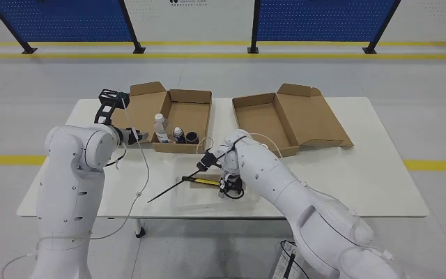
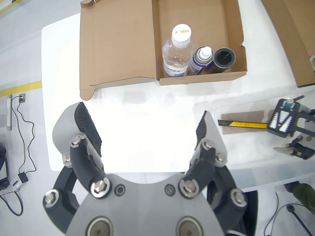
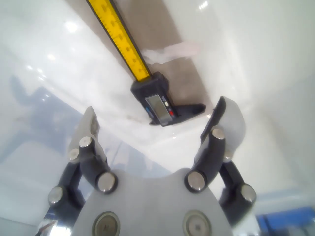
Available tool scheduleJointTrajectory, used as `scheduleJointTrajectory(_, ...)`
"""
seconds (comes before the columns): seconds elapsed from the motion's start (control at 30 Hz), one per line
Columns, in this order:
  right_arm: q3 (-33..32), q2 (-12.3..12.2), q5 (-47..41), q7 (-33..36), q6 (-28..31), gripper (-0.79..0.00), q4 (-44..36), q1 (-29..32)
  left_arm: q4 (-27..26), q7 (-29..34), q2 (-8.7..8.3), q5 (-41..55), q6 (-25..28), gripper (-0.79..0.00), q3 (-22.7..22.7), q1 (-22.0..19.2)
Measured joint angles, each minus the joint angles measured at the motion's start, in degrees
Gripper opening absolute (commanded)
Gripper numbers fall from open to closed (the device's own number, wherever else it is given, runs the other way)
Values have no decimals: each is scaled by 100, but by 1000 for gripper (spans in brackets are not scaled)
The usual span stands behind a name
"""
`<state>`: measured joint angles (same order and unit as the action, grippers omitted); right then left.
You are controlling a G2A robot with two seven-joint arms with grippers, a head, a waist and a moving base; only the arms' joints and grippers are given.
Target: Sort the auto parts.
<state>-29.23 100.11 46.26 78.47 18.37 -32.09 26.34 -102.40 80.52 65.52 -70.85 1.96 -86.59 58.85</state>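
Sorting partly done: water bottle (image 2: 177,50), spray can (image 2: 201,60) and black tube (image 2: 222,58) stand upright together against near wall of left box (image 2: 192,8). Caliper (image 3: 126,50) not yet sorted, lying in clear tray (image 1: 185,199), apart from second box (image 1: 265,122).

Right gripper (image 3: 155,104) hangs over caliper's display end, fingers spread, gripping nothing. Left gripper (image 2: 142,109) raised over table, fingers wide apart, holding nothing.

Left wrist view shows box contents from above. Right wrist view shows caliper screen close up.
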Motion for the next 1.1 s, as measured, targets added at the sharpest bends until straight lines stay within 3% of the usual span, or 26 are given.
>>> scheduleJointTrajectory(0.07, 15, 12, 34, -22, 47, 0, 37, -21, 0, 0, 0, 0, 0, 0, 0, 0)
scheduleJointTrajectory(0.1, 19, 17, 42, -34, 59, -92, 53, -25, 0, 0, 0, 0, 0, 0, 0, 0)
scheduleJointTrajectory(0.17, 28, 31, 53, -59, 85, -157, 89, -33, 0, 0, 0, 0, 0, 0, 0, 0)
scheduleJointTrajectory(0.4, 72, 83, 122, -166, 120, -243, 179, -37, 0, 0, 0, 0, 0, 0, 0, 0)
scheduleJointTrajectory(0.6, 144, 119, 352, -484, -6, -197, 157, -18, 0, 0, 0, 0, 0, 0, 0, 0)
scheduleJointTrajectory(0.93, 238, 146, 666, -740, -83, -397, 51, 139, 0, 0, 0, 0, 0, 0, 0, 0)
scheduleJointTrajectory(1.1, 221, 156, 689, -752, -81, -456, 77, 158, 0, 0, 0, 0, 0, 0, 0, 0)
